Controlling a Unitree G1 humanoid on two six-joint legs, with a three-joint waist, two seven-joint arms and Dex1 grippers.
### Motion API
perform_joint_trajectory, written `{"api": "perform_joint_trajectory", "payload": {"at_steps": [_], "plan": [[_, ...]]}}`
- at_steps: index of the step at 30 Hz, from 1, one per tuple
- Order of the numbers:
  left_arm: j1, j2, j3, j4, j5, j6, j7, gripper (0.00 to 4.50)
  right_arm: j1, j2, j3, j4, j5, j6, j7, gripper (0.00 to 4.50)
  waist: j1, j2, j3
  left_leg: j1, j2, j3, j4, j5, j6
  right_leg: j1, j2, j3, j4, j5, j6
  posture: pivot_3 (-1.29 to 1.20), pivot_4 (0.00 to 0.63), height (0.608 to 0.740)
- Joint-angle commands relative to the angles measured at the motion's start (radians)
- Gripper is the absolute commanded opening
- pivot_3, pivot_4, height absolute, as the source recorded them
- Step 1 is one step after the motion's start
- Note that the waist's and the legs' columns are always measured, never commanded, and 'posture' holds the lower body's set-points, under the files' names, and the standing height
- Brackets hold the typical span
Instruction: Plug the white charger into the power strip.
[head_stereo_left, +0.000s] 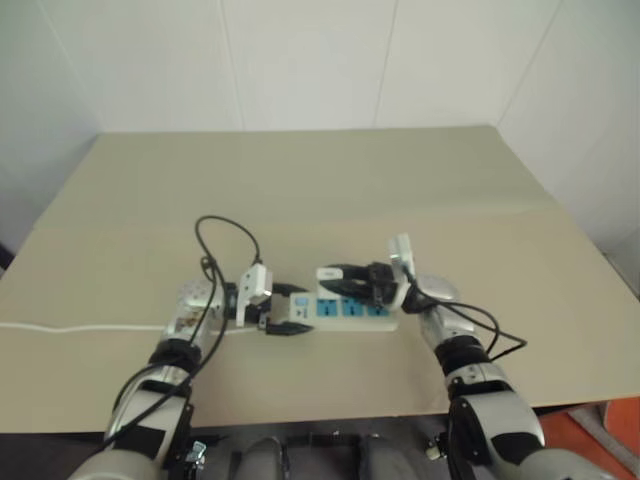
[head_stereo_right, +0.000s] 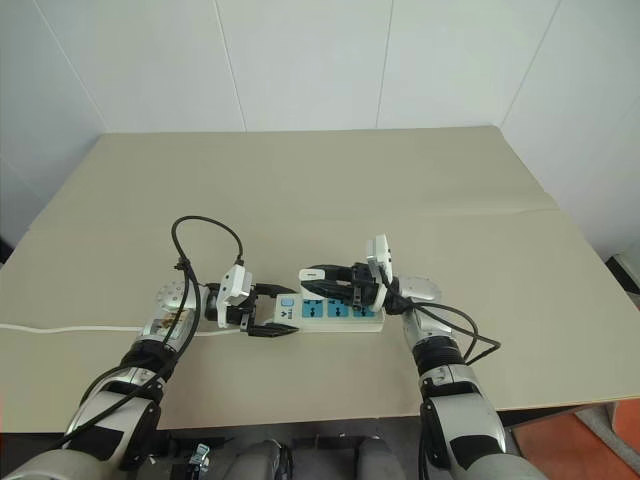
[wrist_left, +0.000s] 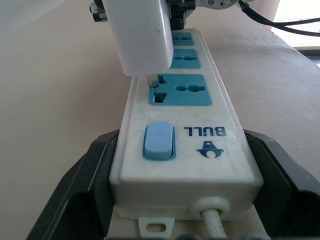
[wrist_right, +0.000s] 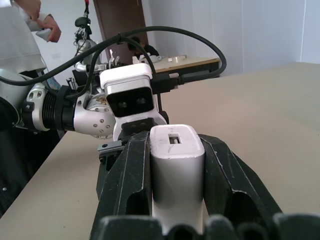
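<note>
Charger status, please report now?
Right gripper shut on white charger. Left gripper clamps power strip. Prong at first socket, not seated. Nothing in the way.

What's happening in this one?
A two-armed robot is plugging in a charger on a beige table. The left gripper holds the switch end of the power strip between its fingers. The right gripper is shut on the white charger, whose prongs sit right at the socket nearest the switch; it is not pushed fully home.

Silver jointed arms trailing looped black cables, each ending in a white-bodied, black-fingered tool (head_stereo_right: 268, 312).
</note>
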Motion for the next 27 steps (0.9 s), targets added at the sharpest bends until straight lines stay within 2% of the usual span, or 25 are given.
{"api": "perform_joint_trajectory", "payload": {"at_steps": [1, 27], "plan": [[0.030, 0.017, -0.049, 0.017, 0.060, 0.010, -0.007, 3.28, -0.021, -0.006, -0.006, -0.009, -0.001, -0.027, 0.012, 1.11, 0.000, 0.000, 0.000, 0.000, 0.000, 0.000, 0.000, 0.000, 0.000, 0.000, 0.000, 0.000, 0.000, 0.000, 0.000, 0.00, 0.150, 0.740], [0.036, 0.020, -0.051, 0.011, 0.059, 0.008, 0.006, 3.28, 0.017, 0.010, 0.029, -0.016, -0.035, -0.054, 0.012, 1.11, 0.000, 0.000, 0.000, 0.002, 0.000, 0.000, 0.000, 0.000, 0.000, 0.001, 0.000, 0.000, 0.000, 0.000, 0.000, 0.00, 0.150, 0.740]]}}
